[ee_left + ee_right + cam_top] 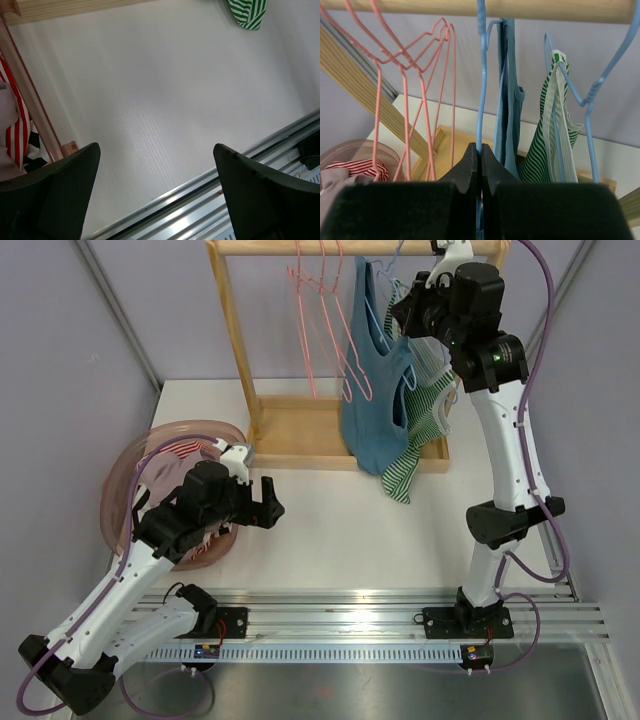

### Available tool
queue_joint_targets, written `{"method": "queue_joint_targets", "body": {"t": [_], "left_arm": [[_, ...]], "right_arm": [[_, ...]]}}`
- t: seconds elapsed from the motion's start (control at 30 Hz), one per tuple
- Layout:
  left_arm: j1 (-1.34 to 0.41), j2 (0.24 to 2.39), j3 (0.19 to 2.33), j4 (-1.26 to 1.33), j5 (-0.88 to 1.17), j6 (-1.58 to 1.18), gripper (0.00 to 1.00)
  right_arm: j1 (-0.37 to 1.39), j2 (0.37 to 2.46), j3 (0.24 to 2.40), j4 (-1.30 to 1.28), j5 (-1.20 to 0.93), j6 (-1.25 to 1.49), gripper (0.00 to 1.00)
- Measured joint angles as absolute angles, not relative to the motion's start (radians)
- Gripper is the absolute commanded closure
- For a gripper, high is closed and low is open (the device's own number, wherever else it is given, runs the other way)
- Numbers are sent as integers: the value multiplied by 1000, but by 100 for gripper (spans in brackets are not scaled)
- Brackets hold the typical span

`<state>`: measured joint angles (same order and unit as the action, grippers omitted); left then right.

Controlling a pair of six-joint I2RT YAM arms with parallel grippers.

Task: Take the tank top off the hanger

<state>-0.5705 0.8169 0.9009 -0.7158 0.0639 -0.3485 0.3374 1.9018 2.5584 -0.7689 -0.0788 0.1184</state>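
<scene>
Black fingers of the right gripper (480, 150) fill the bottom of the right wrist view, clenched on a thin strand of light-blue wire hanger (480, 75) that runs straight up to the round wooden rail (545, 7) across the top of the frame. Just right of that strand hangs the blue tank top (507, 100), still on the rail, with a green-and-white striped garment (545, 140) on another blue hanger beside it. A cluster of bare pink wire hangers (420, 75) dangles in the left half of the frame.

From above, the right arm reaches to the upper right of the frame, its gripper (405, 312) at the tank top's (370, 390) shoulder. The garment drapes down to the base of the light wooden clothes rack (235, 330) at upper centre. The striped garment (415, 450) trails onto the white table (350, 530).

At lower left, the left gripper (268, 502) hovers above the bare table, released and holding nothing; its wrist view shows the two dark fingers (55, 190) spread wide. Behind it, at the left edge of the frame, sits a translucent pink round basket (125, 475) holding a red-and-white striped cloth (185, 448).
</scene>
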Motion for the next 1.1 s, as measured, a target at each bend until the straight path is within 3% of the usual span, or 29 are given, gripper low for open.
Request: {"method": "queue_joint_targets", "body": {"t": [0.27, 0.6, 1.1], "left_arm": [[-579, 818, 953, -722, 54, -365, 1], [-712, 915, 1343, -714, -31, -377, 1], [-1065, 1290, 1872, -572, -241, -162, 1]], "right_arm": [[337, 1736, 2432, -747, -106, 140, 100], [337, 1328, 2049, -771, -119, 152, 100], [337, 933, 1999, -1074, -330, 219, 100]]}}
